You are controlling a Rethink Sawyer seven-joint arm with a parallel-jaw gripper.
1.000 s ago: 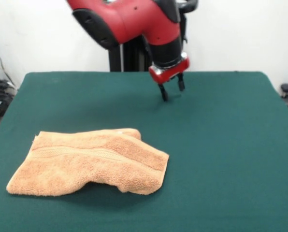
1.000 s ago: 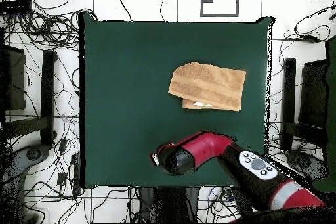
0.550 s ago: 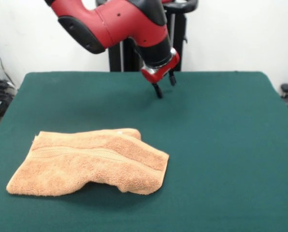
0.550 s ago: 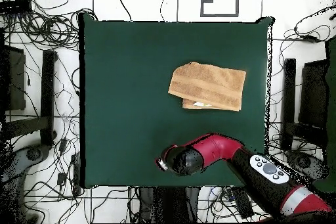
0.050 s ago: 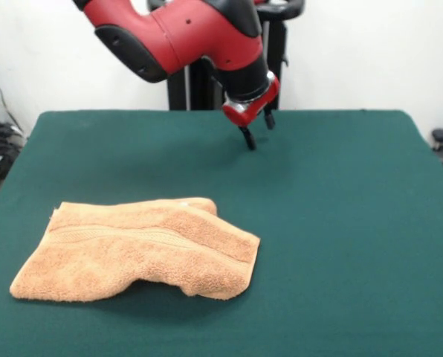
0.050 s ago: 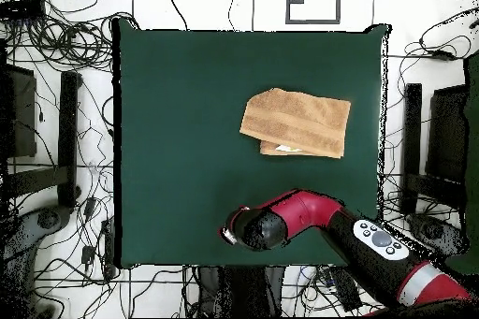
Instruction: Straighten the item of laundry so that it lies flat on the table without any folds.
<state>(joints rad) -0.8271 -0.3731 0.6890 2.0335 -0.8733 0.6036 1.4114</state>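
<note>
The item of laundry (image 5: 143,249) is an orange-tan terry towel, folded over on itself, with a woven band running across its top layer. In the front view it lies at the near left of the dark green table (image 5: 340,223); from overhead the towel (image 6: 297,123) sits right of the table's (image 6: 187,109) middle. My gripper (image 5: 259,130) hangs open and empty above the table's far middle, well apart from the towel. Seen from overhead, the red arm (image 6: 290,217) hides the gripper.
Cables and dark stands (image 6: 67,137) lie on the floor around the table. A black pedestal post (image 5: 188,89) rises behind the far edge.
Since a second ago, the gripper has lifted a little and swung toward the table's far edge, then edged slightly right. The towel has not moved.
</note>
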